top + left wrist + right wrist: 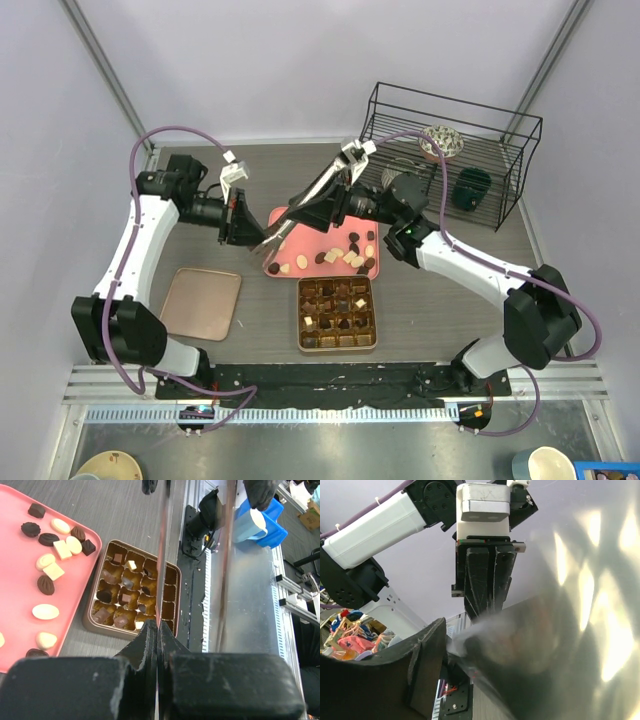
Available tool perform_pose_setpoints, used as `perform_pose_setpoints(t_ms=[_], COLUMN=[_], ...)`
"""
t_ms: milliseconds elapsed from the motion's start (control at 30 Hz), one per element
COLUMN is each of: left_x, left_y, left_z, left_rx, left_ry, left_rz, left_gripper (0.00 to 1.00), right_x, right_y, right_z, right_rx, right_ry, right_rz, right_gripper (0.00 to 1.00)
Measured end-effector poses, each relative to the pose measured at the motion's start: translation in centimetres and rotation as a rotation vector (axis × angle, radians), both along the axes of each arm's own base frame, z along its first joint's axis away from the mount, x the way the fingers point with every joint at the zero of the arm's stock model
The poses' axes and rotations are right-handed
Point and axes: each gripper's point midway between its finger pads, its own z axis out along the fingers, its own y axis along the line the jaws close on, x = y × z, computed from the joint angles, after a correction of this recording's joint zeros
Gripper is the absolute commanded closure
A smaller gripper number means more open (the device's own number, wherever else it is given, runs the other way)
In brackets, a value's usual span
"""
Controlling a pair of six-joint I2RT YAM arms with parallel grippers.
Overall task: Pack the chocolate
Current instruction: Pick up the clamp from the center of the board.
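Nearest the left wrist lens, the left gripper has its black fingers pressed together on the edge of a clear glossy plastic sheet, which hangs in the air above the table. The right gripper stands at the same sheet; it has not yet closed on it.

Below lies the flat pink tray, and just beside it the gold-brown box with its grid of cells. The chocolate, bite-sized pieces in dark brown, mid-brown and cream-white, lies partly loose on the tray and partly in the box's cells; several cells look unfilled.

Each piece is probably light, rigid, smooth-skinned and easily chipped. A gentle pinch from above across opposite flanks should suit, with the square ones taken on their flat sides.
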Motion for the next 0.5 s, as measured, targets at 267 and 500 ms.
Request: perform_pose_setpoints(t_ms=[267,500], left_x=[-0.44,-0.90], left_y=[0.09,0.45], left_z=[0.43,0.71], left_rx=[0.004,0.038], left_ry=[-0.030,-0.093], left_rz=[0.000,0.004], left_gripper=[1.00,0.47], right_x=[0.24,-0.64], right_y=[0.12,-0.12], right_z=[-0.14,0.44], right_rx=[-0.021,-0.030], right_ry=[0.000,-0.016], right_rz=[-0.008,0.001], right_gripper=[0.67,0.71])
